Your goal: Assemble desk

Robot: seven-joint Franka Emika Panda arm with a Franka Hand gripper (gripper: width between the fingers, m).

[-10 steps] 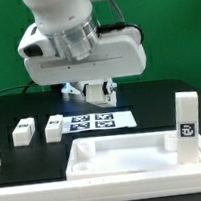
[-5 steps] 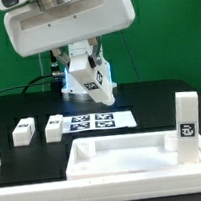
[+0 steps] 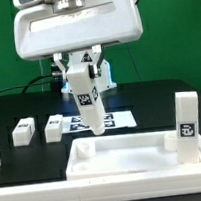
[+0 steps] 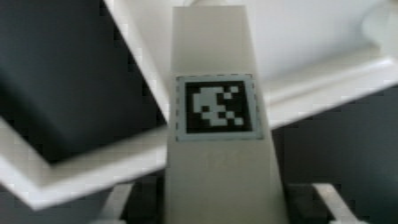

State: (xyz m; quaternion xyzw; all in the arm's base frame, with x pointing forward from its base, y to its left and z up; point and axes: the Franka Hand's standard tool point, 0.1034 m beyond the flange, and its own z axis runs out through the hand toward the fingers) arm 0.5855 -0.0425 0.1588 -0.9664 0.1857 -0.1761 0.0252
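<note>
**Leg carried over the desk top.**
The gripper (image 3: 81,74) is closed narrowly on the upper end of a leg (image 3: 88,105), which is tilted above the desk top (image 3: 145,157). The plastic looks stiff, light and smooth, probably best held on flat opposite faces.

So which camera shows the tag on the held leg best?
The wrist view: the tag fills the middle, close up though blurry. The exterior view shows the whole leg tilted in the end effector, its tag small.

Wrist view blurry, but tag (image 4: 217,108) on leg (image 4: 217,40) readable. Ext. view: leg hides pt of marker board (image 3: 120,117).
</note>
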